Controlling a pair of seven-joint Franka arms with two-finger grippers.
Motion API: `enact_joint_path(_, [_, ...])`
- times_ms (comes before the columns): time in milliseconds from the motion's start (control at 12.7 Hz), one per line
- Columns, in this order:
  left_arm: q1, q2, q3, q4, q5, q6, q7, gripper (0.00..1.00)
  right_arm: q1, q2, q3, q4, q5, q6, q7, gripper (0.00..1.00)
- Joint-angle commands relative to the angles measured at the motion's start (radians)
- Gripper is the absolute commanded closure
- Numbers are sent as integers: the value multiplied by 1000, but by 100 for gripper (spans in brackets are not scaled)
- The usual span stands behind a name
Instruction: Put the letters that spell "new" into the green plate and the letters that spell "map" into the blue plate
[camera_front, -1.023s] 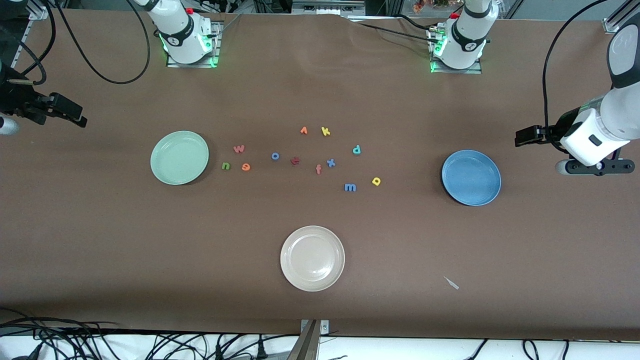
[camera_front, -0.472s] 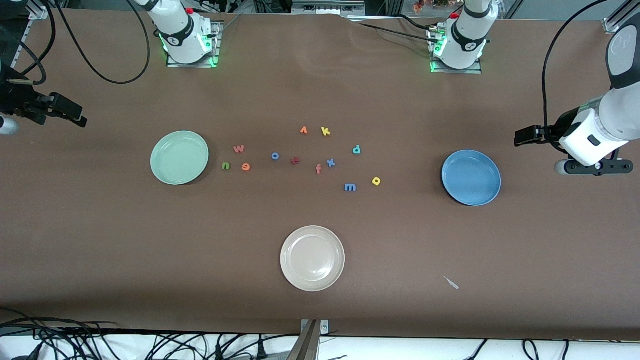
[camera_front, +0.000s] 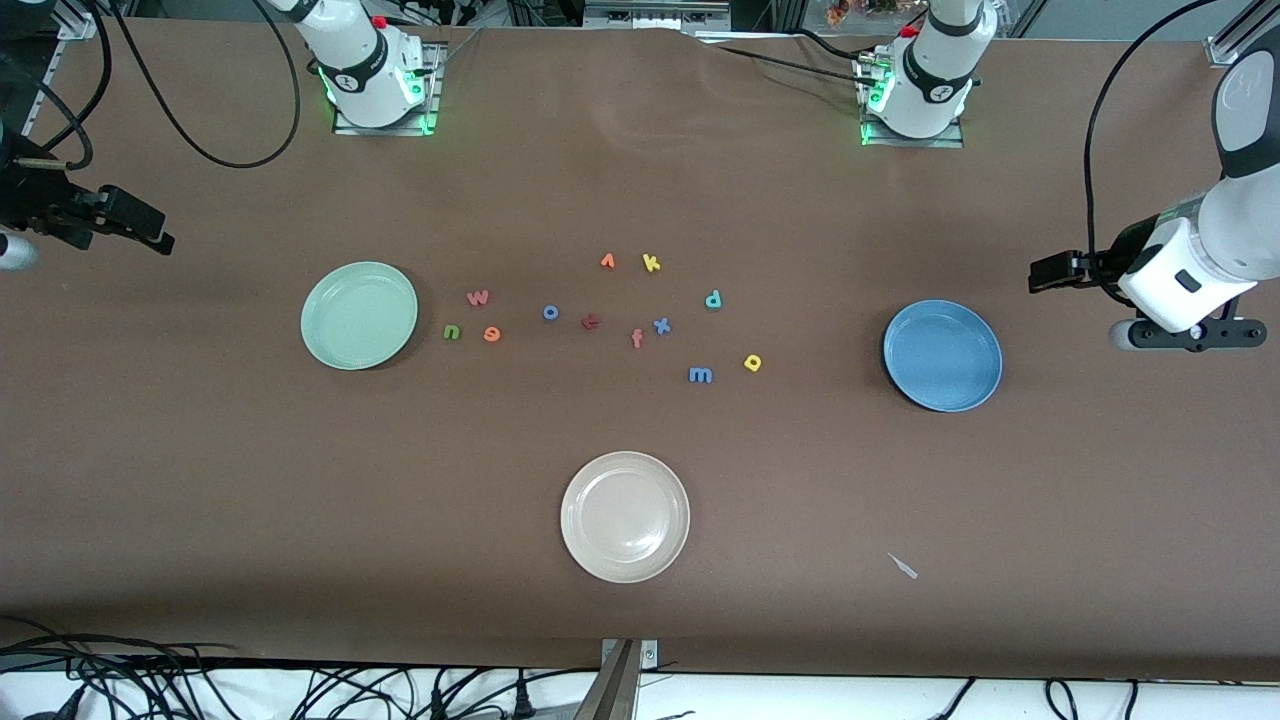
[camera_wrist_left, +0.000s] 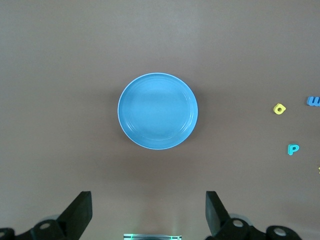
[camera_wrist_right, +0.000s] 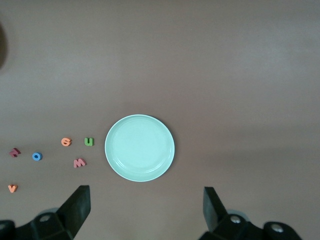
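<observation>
The green plate (camera_front: 359, 315) lies toward the right arm's end of the table, the blue plate (camera_front: 942, 355) toward the left arm's end. Beside the green plate lie the green "n" (camera_front: 452, 331), orange "e" (camera_front: 491, 333) and pinkish "w" (camera_front: 478, 297). Closer to the blue plate lie the blue "m" (camera_front: 700, 375), yellow "a" (camera_front: 753, 362) and teal "p" (camera_front: 713, 299). My left gripper (camera_wrist_left: 148, 197) hangs open and holds nothing, over bare table beside the blue plate (camera_wrist_left: 157, 111). My right gripper (camera_wrist_right: 146, 192) is likewise open over bare table beside the green plate (camera_wrist_right: 140, 148).
A beige plate (camera_front: 625, 516) lies mid-table, nearer the front camera. Other letters lie among the task's: blue "o" (camera_front: 550, 312), dark red "t" (camera_front: 591, 321), salmon "f" (camera_front: 637, 339), blue "x" (camera_front: 661, 325), orange "v" (camera_front: 607, 261), yellow "k" (camera_front: 651, 262).
</observation>
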Motion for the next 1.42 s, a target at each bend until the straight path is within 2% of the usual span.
enact_joint_path(0, [4,-11,-2,-7,-4,-6,21,0,2,3,-4,19,-5,-16,-12,0])
enact_joint_path(708, [-13,7,-8,-12,-16,16,9,0,7,2,4,21,-5,-17,-6,0])
enact_joint_path(944, [-38,47,-115,-54,-17,85,-113,0,7,2,2,19,-1,-19,-6,0])
enact_joint_path(1102, [-36,62,-207,-117,-19,189,-253,0,7,2,4,19,2,-23,7,0])
enact_joint_path(1338, [-38,99,-310,-235,-19,401,-396,0,7,11,4,8,5,-13,58,0])
